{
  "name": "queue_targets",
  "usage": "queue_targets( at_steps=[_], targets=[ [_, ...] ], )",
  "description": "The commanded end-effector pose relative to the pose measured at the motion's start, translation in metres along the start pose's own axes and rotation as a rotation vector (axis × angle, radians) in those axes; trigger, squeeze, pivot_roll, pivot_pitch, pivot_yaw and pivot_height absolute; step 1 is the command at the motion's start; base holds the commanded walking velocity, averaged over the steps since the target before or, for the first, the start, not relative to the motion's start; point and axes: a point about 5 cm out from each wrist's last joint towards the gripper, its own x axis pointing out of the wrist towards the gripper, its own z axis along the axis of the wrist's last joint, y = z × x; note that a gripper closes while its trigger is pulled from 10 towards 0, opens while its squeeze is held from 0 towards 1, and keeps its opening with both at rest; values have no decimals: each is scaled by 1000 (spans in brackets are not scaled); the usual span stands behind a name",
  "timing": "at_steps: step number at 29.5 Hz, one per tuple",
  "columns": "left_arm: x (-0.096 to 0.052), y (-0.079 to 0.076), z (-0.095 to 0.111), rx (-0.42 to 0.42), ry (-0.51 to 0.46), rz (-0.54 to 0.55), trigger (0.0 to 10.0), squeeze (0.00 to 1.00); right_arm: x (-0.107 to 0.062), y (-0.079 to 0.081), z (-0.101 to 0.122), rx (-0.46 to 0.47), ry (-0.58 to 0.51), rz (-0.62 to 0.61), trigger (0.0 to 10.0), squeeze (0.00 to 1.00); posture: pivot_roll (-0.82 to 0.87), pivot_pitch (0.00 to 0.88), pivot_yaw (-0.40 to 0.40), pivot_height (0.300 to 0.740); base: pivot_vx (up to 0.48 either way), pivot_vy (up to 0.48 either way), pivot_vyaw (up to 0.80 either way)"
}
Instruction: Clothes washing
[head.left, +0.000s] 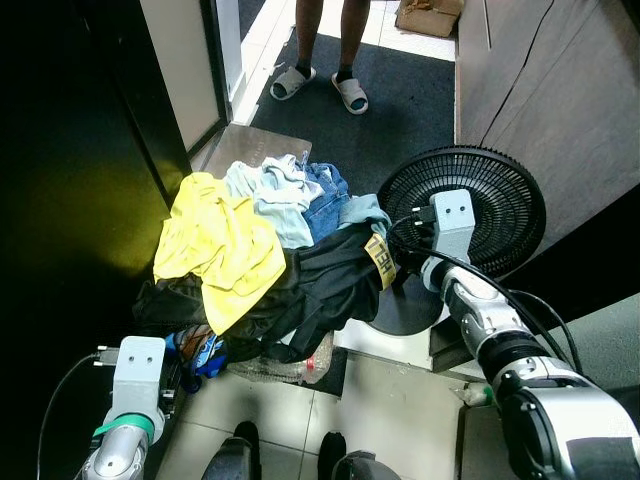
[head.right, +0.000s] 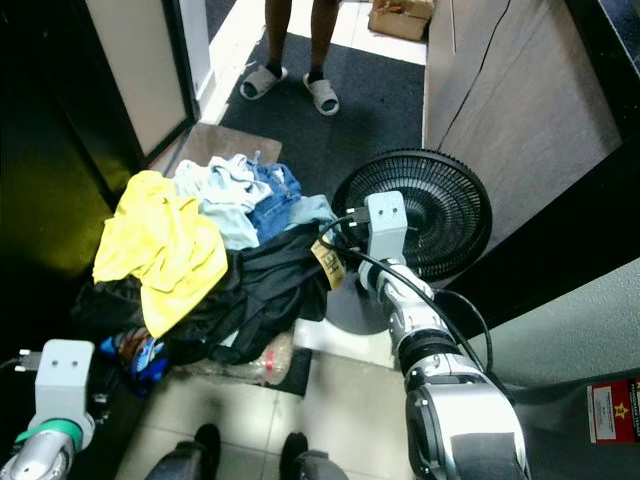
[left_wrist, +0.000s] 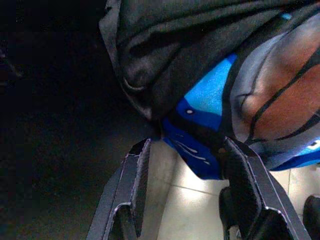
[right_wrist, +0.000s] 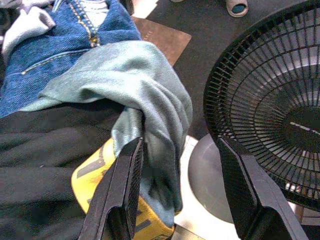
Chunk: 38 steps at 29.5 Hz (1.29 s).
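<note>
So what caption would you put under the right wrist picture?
Right gripper, fingers open, beside a light teal garment on the laundry pile, next to a black fan.

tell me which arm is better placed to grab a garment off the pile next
Right. The right gripper is open at the pile's right edge, one finger against the teal garment. The left gripper sits low beside the pile's base.
</note>
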Motion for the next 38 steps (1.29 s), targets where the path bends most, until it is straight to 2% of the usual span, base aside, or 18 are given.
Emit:
queue_targets(
  at_steps=[1, 9, 17, 18, 20, 21, 38],
  targets=[
    [-8, 0, -15, 1, 65, 4, 10000, 0, -2, 5, -12, 6, 40, 18, 10000, 0, 228, 383, -66, 740, 0, 0, 0],
    [-15, 4, -20, -3, 83, 25, 10000, 0, 0, 26, -20, 17, 54, 90, 10000, 0, 235, 382, -75, 740, 0, 0, 0],
    [-16, 3, -19, -2, 88, 26, 10000, 0, 0, 26, -23, 15, 69, 84, 10000, 0, 238, 382, -75, 740, 0, 0, 0],
    [-17, 3, -19, -2, 88, 26, 10000, 0, -1, 25, -24, 9, 76, 79, 3725, 0, 239, 384, -76, 740, 0, 0, 0],
    [-17, 3, -19, -1, 89, 26, 10000, 0, -2, 24, -26, 4, 82, 75, 3725, 0, 239, 384, -76, 740, 0, 0, 0],
    [-17, 3, -19, -1, 90, 27, 10000, 0, -2, 24, -27, 5, 84, 75, 0, 0, 240, 385, -76, 740, 0, 0, 0],
    [-17, 4, -21, 2, 104, 31, 10000, 0, -2, 19, -23, 53, 60, 62, 0, 0, 234, 381, -71, 740, 0, 0, 0]
  ],
)
